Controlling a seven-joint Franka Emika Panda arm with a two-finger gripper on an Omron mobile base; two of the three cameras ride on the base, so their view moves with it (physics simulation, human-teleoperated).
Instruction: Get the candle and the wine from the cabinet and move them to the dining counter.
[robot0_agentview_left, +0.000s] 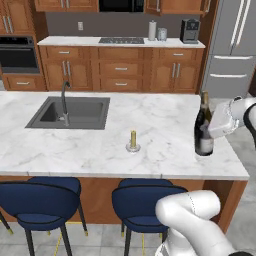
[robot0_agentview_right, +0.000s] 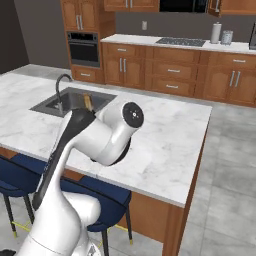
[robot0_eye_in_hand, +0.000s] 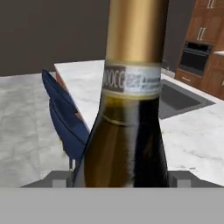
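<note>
Dark glass sits between the two finger tips of the gripper (robot0_eye_in_hand: 120, 179): in the hand view the wine bottle (robot0_eye_in_hand: 127, 109) stands dead centre. One tip is against its flank at 9 o'clock and the other at 3 o'clock, with no gap visible on either side. The jaws are spread wide and clasp the bottle high on its body. Its gold-capped neck and a pale band label rise toward 12 o'clock.

In the left base view the gripper (robot0_agentview_left: 210, 129) reaches the wine bottle (robot0_agentview_left: 203, 127) from 3 o'clock. The bottle stands upright on the marble dining counter (robot0_agentview_left: 150, 115), close to the counter's right-hand corner.

The candle (robot0_agentview_left: 133, 140) stands upright on its small round dish at 9 o'clock from the bottle. It is well apart from the bottle and near the counter's front edge.

The dark sink (robot0_agentview_left: 70, 112) with its faucet (robot0_agentview_left: 64, 102) lies at 10 o'clock from the candle. Two navy stools (robot0_agentview_left: 147, 200) are tucked under the front edge at 6 o'clock.

In the right base view the white arm crosses in front of the dining counter (robot0_agentview_right: 170, 150) and the sink (robot0_agentview_right: 75, 100).
</note>
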